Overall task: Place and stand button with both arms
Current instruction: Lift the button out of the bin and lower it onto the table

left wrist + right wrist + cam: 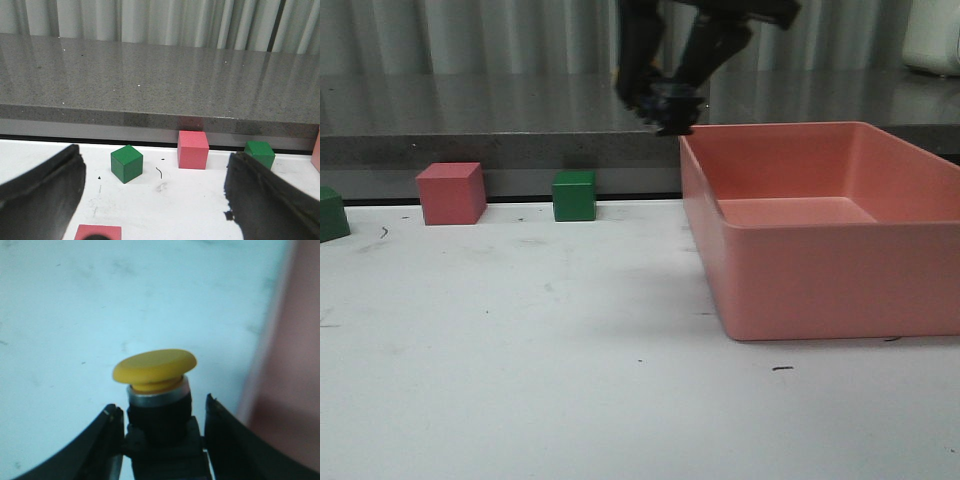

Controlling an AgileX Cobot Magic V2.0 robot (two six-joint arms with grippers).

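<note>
In the right wrist view the button (155, 367) shows a round yellow cap over a silver ring and a black neck. My right gripper (162, 407) is shut on its dark base, and the cap points away from the fingers. White table lies far below it. From the front, this arm is a blurred dark shape (665, 100) high up, just beyond the pink bin's far left corner; the button cannot be made out there. My left gripper (156, 155) hangs open high over the table with nothing between its fingers (45, 190). It does not show in the front view.
A large pink bin (820, 230) fills the right side of the table. Along the back edge stand a pink cube (451, 193), a green cube (574, 195) and another green one (332, 213) at the left border. A grey counter (470, 110) runs behind.
</note>
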